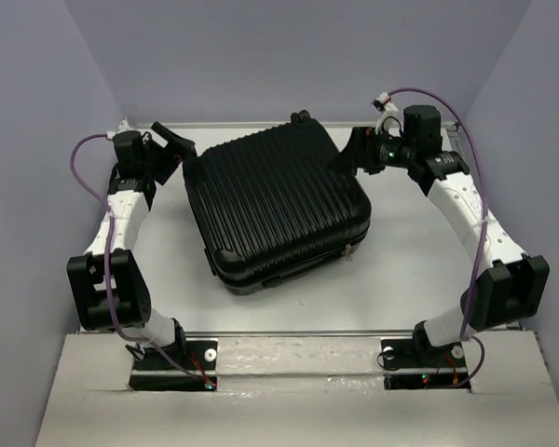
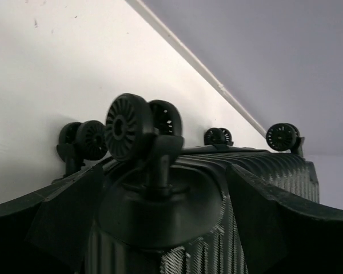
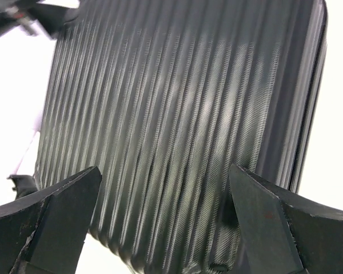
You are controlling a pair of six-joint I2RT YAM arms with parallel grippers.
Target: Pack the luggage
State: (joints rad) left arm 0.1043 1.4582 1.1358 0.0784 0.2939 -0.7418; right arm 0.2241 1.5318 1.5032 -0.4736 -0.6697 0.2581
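The luggage (image 1: pixel 275 207) is a large black ribbed hard-shell suitcase lying closed and flat in the middle of the table. My left gripper (image 1: pixel 175 145) is open at its far left corner; in the left wrist view its jaws stand wide on either side of a caster wheel (image 2: pixel 128 124) and its round mount, with other wheels (image 2: pixel 283 137) further along. My right gripper (image 1: pixel 347 156) is open at the middle of the right side; in the right wrist view its fingers (image 3: pixel 263 214) straddle the ribbed shell (image 3: pixel 177 114) without holding it.
The white table (image 1: pixel 410 251) is walled by pale purple panels on three sides. A metal rail (image 1: pixel 289 333) runs along the near edge by the arm bases. The suitcase's near side shows the zip seam (image 1: pixel 289 270).
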